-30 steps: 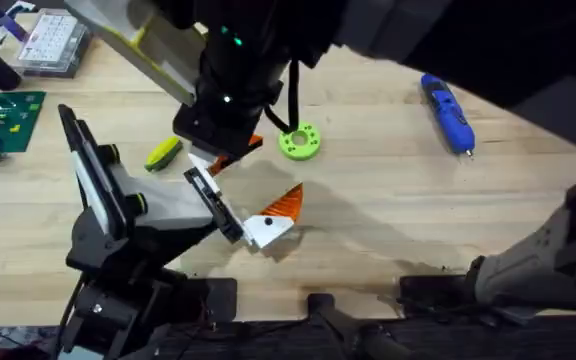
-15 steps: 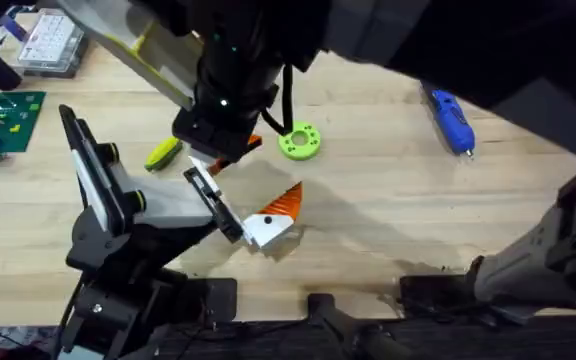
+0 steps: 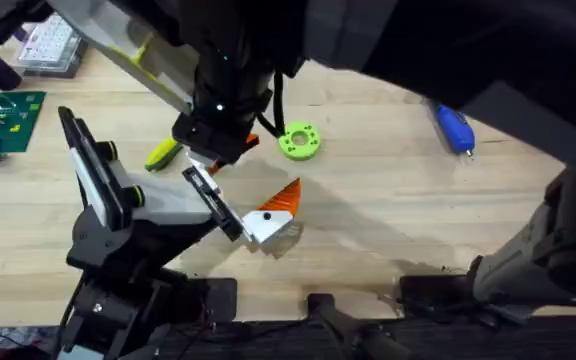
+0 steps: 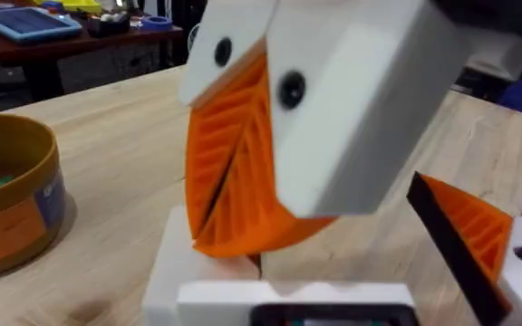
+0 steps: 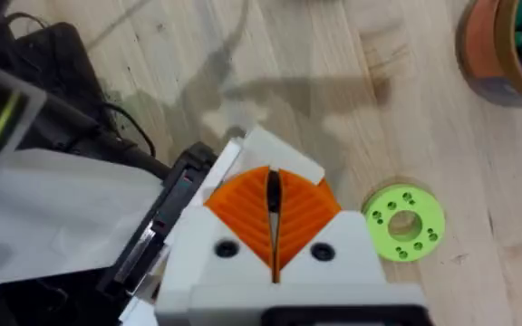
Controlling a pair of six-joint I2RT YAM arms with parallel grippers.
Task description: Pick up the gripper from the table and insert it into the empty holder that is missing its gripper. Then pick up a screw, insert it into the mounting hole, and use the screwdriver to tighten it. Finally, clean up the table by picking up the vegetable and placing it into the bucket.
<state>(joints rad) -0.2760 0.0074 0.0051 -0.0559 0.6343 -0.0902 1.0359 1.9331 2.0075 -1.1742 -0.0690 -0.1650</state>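
Orange-padded right gripper [image 5: 273,217] shows fully closed from its wrist, indistinct overhead

Setting: robotics workshop or lab
Evidence: wooden surface [image 3: 388,200], green circuit board [image 3: 3,112], parts organizer box [image 3: 48,45], cluttered tables behind [image 4: 71,36]

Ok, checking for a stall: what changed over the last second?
Little. The dark arm close under the camera spread further over the screwdriver, hiding its upper end. The gripper, holder and vegetable stayed put.
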